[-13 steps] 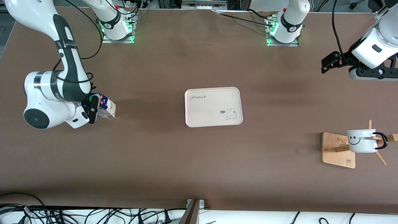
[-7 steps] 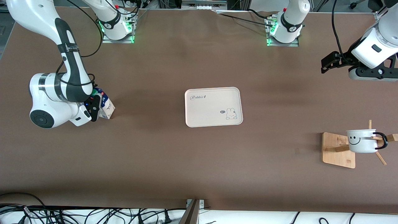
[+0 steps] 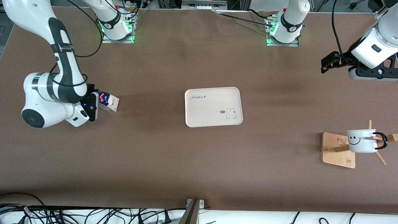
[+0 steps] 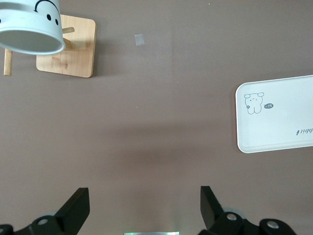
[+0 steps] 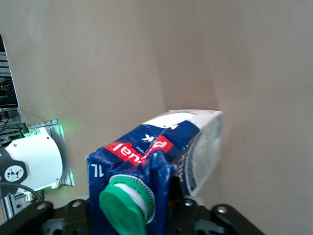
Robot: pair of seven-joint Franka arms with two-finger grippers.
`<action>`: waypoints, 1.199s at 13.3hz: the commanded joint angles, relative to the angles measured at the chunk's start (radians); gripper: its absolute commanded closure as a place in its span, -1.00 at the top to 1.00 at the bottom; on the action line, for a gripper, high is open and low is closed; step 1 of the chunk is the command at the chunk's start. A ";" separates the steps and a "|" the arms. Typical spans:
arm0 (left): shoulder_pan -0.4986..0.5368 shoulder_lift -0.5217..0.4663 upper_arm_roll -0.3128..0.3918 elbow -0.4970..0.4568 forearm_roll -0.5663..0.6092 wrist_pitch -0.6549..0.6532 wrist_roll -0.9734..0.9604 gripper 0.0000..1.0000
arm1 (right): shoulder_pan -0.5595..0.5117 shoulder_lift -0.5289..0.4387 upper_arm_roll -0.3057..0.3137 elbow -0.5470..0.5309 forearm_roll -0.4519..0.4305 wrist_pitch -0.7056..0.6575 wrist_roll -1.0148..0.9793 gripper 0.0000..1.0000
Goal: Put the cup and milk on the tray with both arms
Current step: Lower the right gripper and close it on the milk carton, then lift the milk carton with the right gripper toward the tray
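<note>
Turned since before, milk (image 3: 108, 102) is being clamped in right end effector (image 3: 92, 105); left end effector (image 4: 145, 209) gapes, idle.

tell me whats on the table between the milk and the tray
Nothing: in the front view only bare brown table lies between the milk, which the right pincer is closing on, and the tray.

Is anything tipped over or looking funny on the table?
No, the milk stands upright at the right gripper at the right arm's end of the table. The cup hangs sideways on a wooden rack. The tray lies flat, and nothing looks spilled.
</note>
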 commanded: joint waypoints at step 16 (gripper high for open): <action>-0.007 0.002 0.003 0.018 0.019 -0.018 0.004 1.00 | -0.020 -0.166 0.000 0.136 0.011 -0.233 0.386 -1.00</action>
